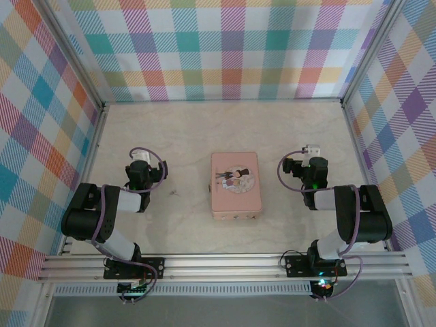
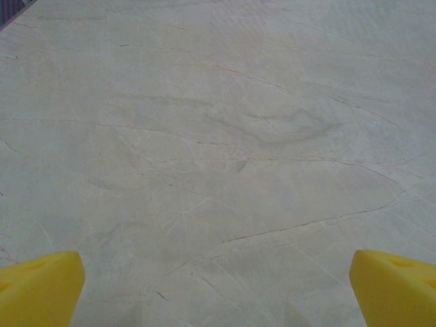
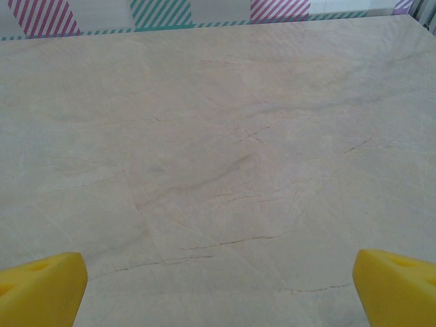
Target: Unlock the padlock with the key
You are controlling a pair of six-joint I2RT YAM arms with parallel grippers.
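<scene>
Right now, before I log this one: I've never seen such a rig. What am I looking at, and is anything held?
Two robot arms are bolted at the near edge of a table, inside checked walls. The overhead picture looks down from behind them: left arm at left, right arm at right. The other two pictures come from a camera on each wrist; the yellow wedges in their bottom corners are that arm's own fingertips. The left gripper and right gripper stand wide open over bare table, holding nothing. Between the arms lies a pink tin with a cartoon couple on its lid. The padlock and key are too small to pick out.
</scene>
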